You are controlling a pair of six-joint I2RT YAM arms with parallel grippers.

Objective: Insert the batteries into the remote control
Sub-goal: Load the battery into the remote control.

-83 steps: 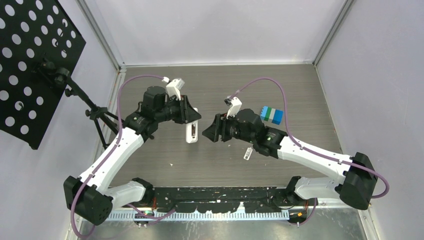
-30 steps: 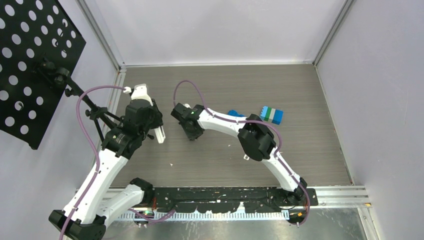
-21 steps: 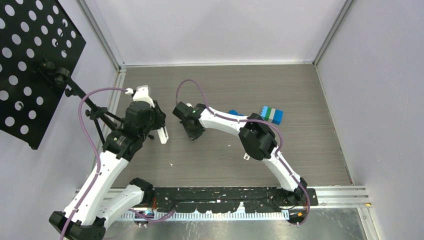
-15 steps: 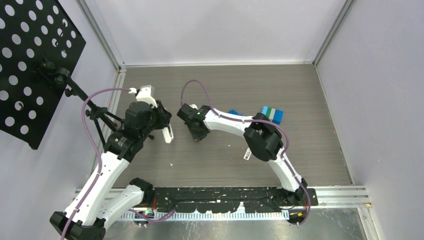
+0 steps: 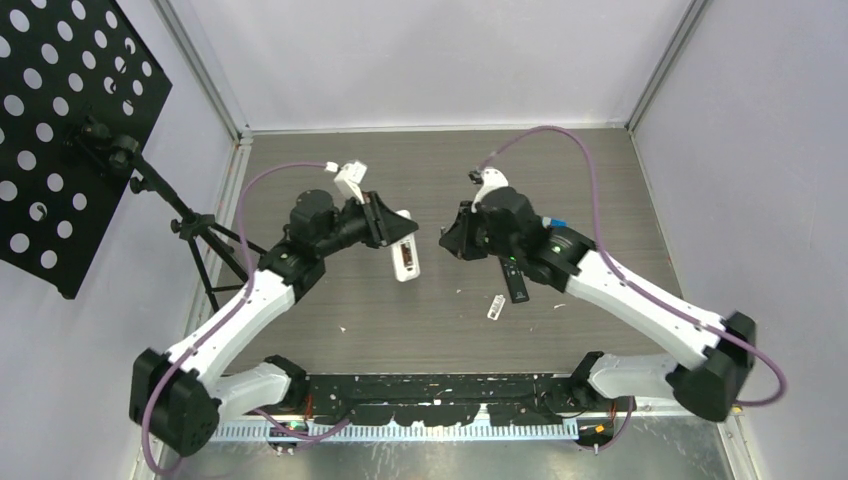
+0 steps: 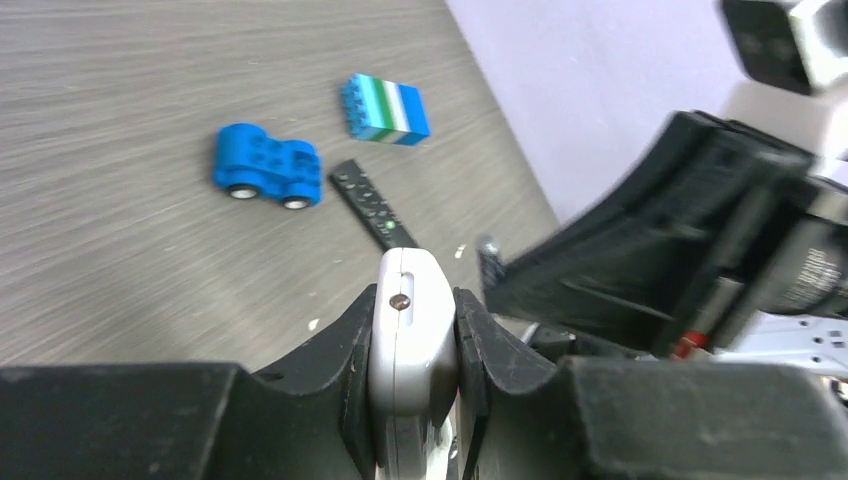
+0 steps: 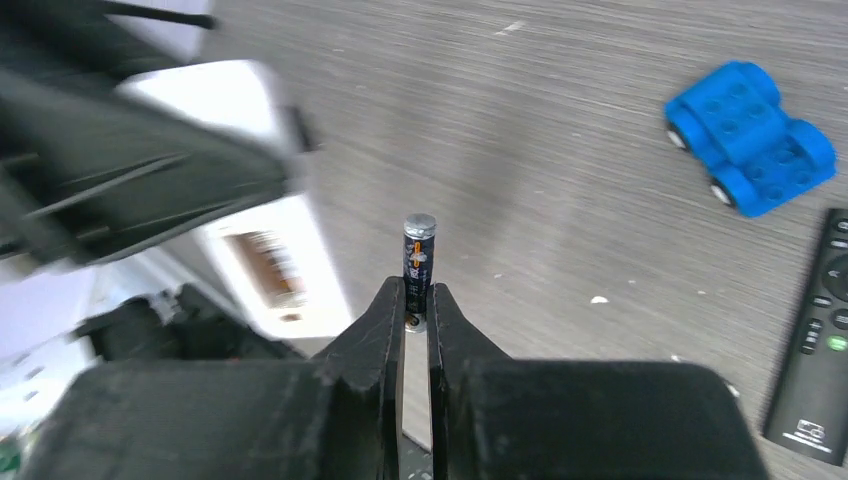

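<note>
While clamping one white remote [image 5: 406,262] mid-frame in left gripper [image 6: 413,305], pinching one dark battery [image 7: 417,255] in right gripper [image 7: 415,290]; one black remote [image 5: 516,285] right of centre.

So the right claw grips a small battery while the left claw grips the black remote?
The right claw grips a small battery while the left claw grips the white remote, not the black remote; the left wrist view shows it.

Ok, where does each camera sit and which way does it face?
Top external: above and behind the bases, looking down on the table; left arm and right arm show.
Left wrist: looks past its jaws, shut on the white remote, toward the right arm.
Right wrist: looks past its jaws, shut on a battery, toward that remote.
Both wrist views share the blue toy car.
</note>
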